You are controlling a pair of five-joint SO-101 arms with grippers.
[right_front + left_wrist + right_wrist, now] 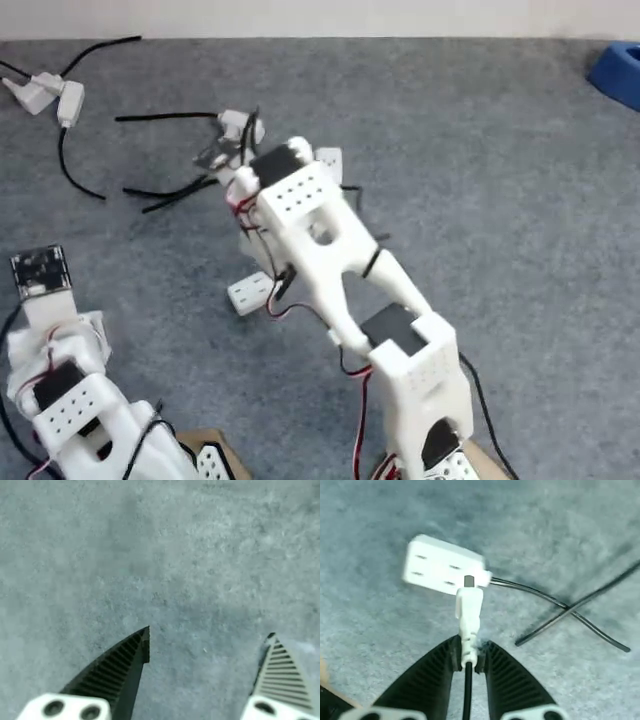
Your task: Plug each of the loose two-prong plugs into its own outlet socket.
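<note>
Right gripper (228, 152), high view: out around the middle of the table, beside the near white socket block. Something white is at its tips, but I can't tell from this angle what it is or how the jaws stand. Near block (250, 293) lies slots-up on the grey carpet (480, 170), just beside that arm's forearm. Two white connector bodies (48, 95) lie touching at the far left with a black lead trailing off; can't tell if they're mated. Left arm (70, 400) is folded in at the near left corner. Blue object (620, 70) at the far right edge. Left wrist view: left gripper (209, 633) has jaws spread wide over carpet (160, 555), with nothing between the black finger (120, 670) and the pale finger (280, 670). Right wrist view: right gripper (469, 652) is clamped on the tail of a white plug (469, 607), whose lead runs back between the fingers. The plug's nose is in the air above the socket block (440, 569) at the end where the block's own twin lead (540, 596) exits. The prongs aren't in a slot. Four slots on the block's face are uncovered. A loose cable (580, 604) crosses that twin lead on the carpet.
</note>
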